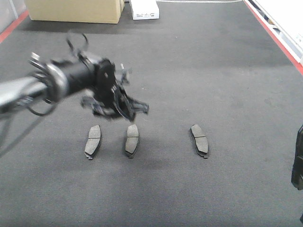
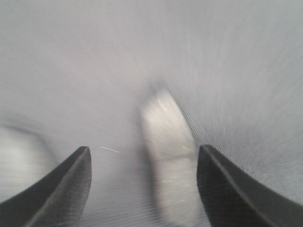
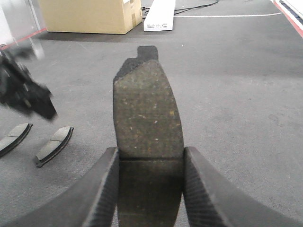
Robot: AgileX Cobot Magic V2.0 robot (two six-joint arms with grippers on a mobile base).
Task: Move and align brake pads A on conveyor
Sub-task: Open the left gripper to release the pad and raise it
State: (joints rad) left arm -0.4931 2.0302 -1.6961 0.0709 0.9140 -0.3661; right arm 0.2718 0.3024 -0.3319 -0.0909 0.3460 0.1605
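Three brake pads A lie in a row on the dark conveyor point(image 1: 199, 71): left point(image 1: 93, 141), middle point(image 1: 132, 140) and right point(image 1: 199, 140). My left gripper point(image 1: 116, 109) hovers, motion-blurred, just above and behind the middle pad. In the left wrist view the left gripper point(image 2: 144, 148) is open, with a blurred pale pad point(image 2: 168, 137) on the belt below, touching neither finger. My right gripper point(image 3: 150, 150) is shut on another brake pad point(image 3: 147, 104), which sticks out forward between its fingers. Two lying pads point(image 3: 54, 144) point(image 3: 14, 137) show at the left of that view.
A cardboard box point(image 1: 73, 10) and a white box point(image 1: 144, 9) stand at the belt's far end. Red side edges run along the right point(image 1: 274, 33) and far left point(image 1: 12, 28). A dark part of the right arm point(image 1: 297, 163) shows at the right border.
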